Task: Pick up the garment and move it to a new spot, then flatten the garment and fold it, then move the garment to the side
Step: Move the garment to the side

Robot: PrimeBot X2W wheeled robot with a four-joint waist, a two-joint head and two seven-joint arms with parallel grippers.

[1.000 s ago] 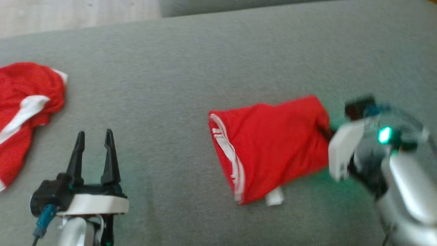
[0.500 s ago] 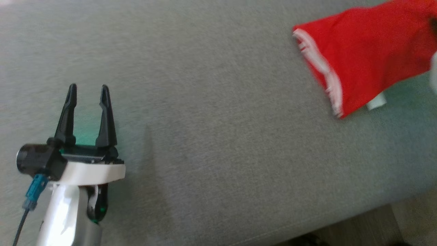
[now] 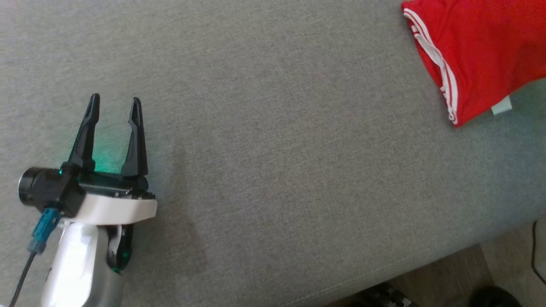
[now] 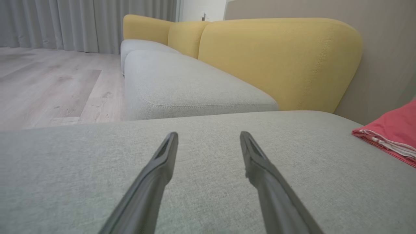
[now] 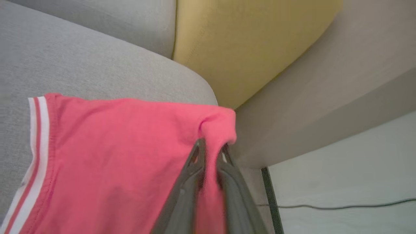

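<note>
The garment (image 3: 477,55) is a folded red piece with white stripes along one edge, lying on the grey sofa seat at the upper right of the head view. In the right wrist view my right gripper (image 5: 213,144) is opening around a bunched corner of the garment (image 5: 113,156), close to the seat's end. My left gripper (image 3: 115,100) rests open over bare cushion at the lower left, far from the cloth. In the left wrist view the left gripper (image 4: 208,134) holds nothing between its fingers, and the garment (image 4: 393,136) lies at the right edge.
The grey seat cushion (image 3: 273,149) ends in a front edge (image 3: 426,264) at the lower right, with wood floor (image 3: 503,264) beyond. Yellow backrests (image 4: 279,58) rise behind the seat. A dark cable (image 5: 341,206) lies on the pale floor by the sofa's end.
The head camera has swung, so the garment now sits at the upper right of the view and the right arm has left that view. The left gripper stays open.
</note>
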